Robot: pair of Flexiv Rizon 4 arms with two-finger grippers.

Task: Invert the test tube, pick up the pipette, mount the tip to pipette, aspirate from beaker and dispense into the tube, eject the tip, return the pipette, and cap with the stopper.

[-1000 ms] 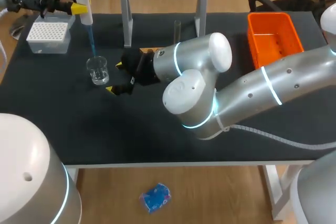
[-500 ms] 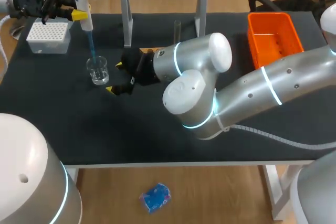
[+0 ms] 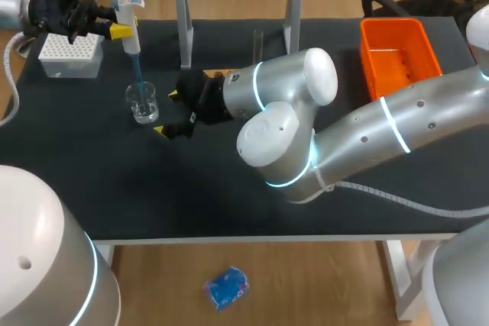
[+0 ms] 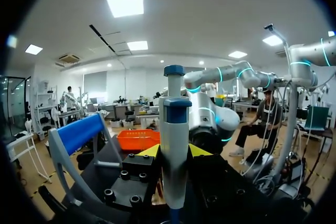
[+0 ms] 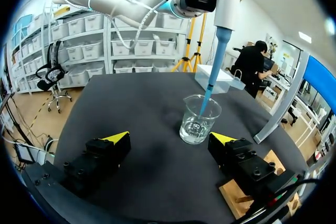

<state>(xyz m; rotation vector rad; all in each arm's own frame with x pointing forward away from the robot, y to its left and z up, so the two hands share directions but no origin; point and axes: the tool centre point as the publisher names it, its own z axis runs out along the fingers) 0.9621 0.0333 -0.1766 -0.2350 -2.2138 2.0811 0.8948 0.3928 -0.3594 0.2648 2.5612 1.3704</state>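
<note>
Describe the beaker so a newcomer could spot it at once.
On the black table, look at its left part, near the white tip box. The beaker is the small clear glass cup there; alone among its neighbours, it has a blue pipette tip reaching into its mouth.

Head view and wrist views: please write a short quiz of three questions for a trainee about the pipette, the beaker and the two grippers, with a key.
1. True or false: the right gripper is open and does not touch the beaker.
2. What holds the pipette? A) the left gripper; B) the right gripper; C) a person's hand.
3. Fill in: the pipette's blue tip points down into the ____.

Key: 1 true; 2 A; 3 beaker.
</note>
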